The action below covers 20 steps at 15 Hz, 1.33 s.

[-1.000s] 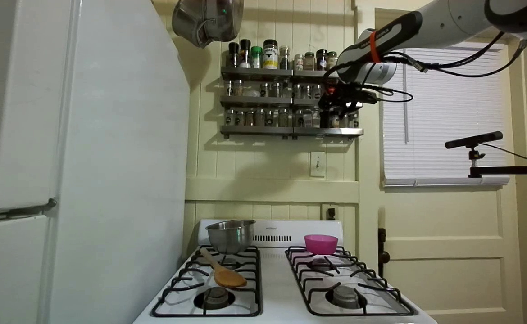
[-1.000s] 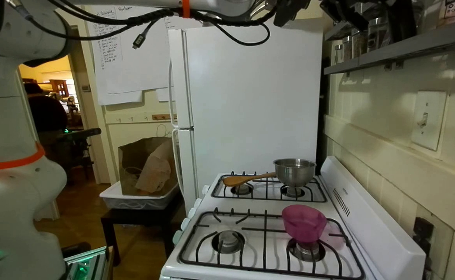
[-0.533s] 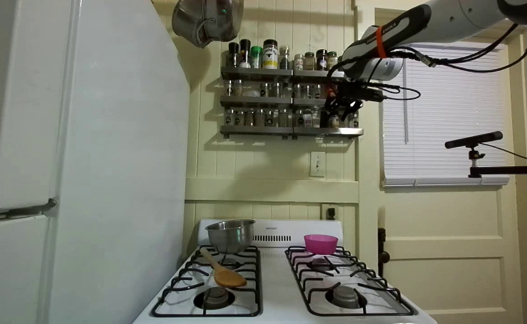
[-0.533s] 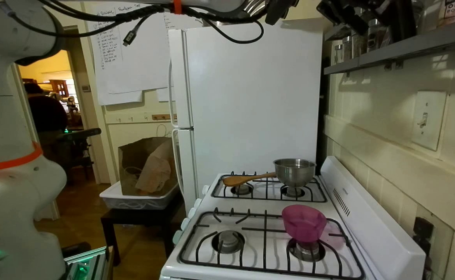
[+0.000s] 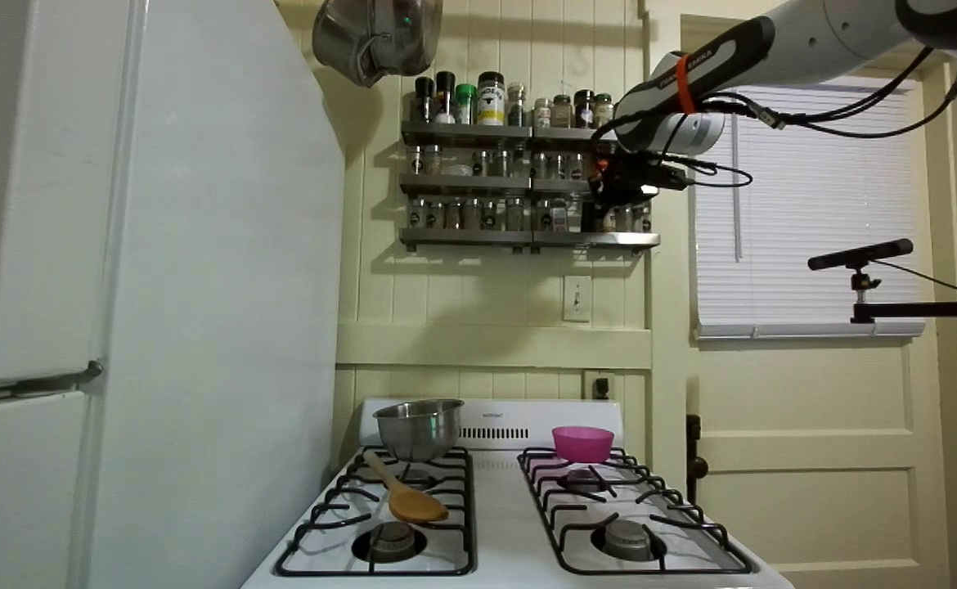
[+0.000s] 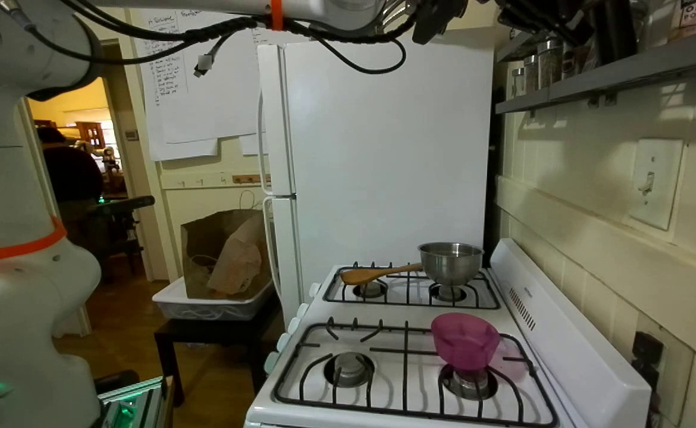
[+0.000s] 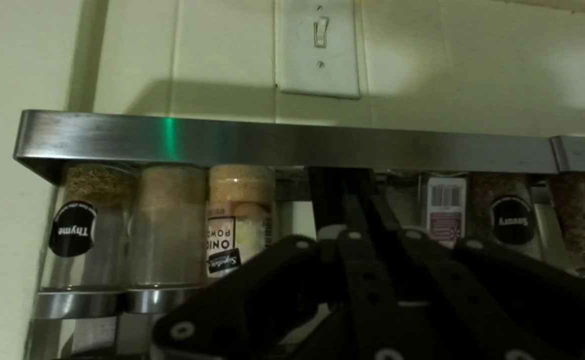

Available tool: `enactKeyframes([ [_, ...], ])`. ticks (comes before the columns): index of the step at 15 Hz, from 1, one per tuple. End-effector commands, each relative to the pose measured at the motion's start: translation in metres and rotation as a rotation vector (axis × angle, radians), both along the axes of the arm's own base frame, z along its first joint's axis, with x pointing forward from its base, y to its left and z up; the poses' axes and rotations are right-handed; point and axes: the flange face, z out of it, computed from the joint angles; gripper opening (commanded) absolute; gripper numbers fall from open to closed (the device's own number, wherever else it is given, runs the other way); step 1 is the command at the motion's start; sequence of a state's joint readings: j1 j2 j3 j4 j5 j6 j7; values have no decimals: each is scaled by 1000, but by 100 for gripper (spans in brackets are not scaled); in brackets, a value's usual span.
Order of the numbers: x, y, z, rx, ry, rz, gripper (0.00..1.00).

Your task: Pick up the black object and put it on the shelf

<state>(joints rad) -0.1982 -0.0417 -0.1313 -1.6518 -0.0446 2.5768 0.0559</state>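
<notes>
A black, roughly cylindrical object [image 7: 326, 195] stands on the steel shelf [image 5: 593, 240], whose rail [image 7: 252, 143] likely guards it. Black fingers [image 7: 356, 222] nearly meet, apparently empty.

My end effector [image 7: 368, 201] and the object [image 7: 324, 195] on the silver-grey shelf [image 7: 297, 145] are black, the bowl [image 5: 583, 446] below that shelf pink.

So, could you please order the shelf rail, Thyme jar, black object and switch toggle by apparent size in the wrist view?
Largest: shelf rail
Middle: Thyme jar and black object, order unsure; object partly hidden
Smallest: switch toggle
</notes>
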Motion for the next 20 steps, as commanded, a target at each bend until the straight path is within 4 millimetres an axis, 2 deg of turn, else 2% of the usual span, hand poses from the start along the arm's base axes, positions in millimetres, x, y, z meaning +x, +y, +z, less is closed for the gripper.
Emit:
enactKeyframes([
  [1,7,-4,-4,-35,-49,6,0],
  [8,18,-11,-17,-86,-110,2,0],
  [12,17,-5,-19,-64,-96,19,0],
  [16,-1,21,-14,-15,-41,75,0],
  [20,-30,45,-2,48,39,146,0],
])
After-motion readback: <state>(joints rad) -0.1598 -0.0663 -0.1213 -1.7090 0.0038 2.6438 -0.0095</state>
